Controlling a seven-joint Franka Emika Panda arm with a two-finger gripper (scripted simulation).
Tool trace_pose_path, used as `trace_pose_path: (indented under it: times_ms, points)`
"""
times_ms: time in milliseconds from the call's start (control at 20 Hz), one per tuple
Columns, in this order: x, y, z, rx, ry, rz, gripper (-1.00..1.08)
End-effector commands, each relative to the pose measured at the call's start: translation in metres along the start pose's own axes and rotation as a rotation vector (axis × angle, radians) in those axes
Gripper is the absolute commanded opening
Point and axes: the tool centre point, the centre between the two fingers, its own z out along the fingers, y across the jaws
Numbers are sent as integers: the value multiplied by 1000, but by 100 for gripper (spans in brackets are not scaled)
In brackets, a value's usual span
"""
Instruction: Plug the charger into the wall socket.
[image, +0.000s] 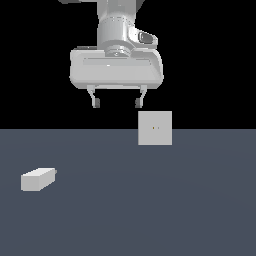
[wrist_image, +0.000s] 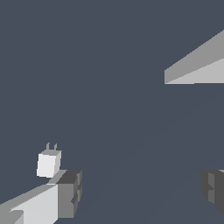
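The charger (image: 38, 179) is a small off-white oblong block lying on the dark floor at the exterior view's left. In the wrist view the charger (wrist_image: 48, 163) shows two short prongs on one end. The wall socket (image: 155, 128) is a flat light-grey upright square plate with two tiny dots at its centre, at the exterior view's right of centre. In the wrist view the wall socket (wrist_image: 197, 65) shows as a slanted slab. My gripper (image: 117, 103) hangs open and empty high above the floor, between the two and apart from both; its fingers (wrist_image: 68, 192) frame the wrist view.
A flat dark grey-blue floor (image: 150, 210) spreads under everything, with black background behind it. Nothing else stands on it.
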Motion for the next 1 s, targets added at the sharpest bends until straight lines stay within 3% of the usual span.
trace_pose_path:
  times_ms: [0, 500, 950]
  points:
    - [0, 0, 0, 0, 0, 0, 100]
    - [-7, -11, 6, 0, 28, 11, 100]
    - [-22, -39, 24, 1, 103, 40, 100]
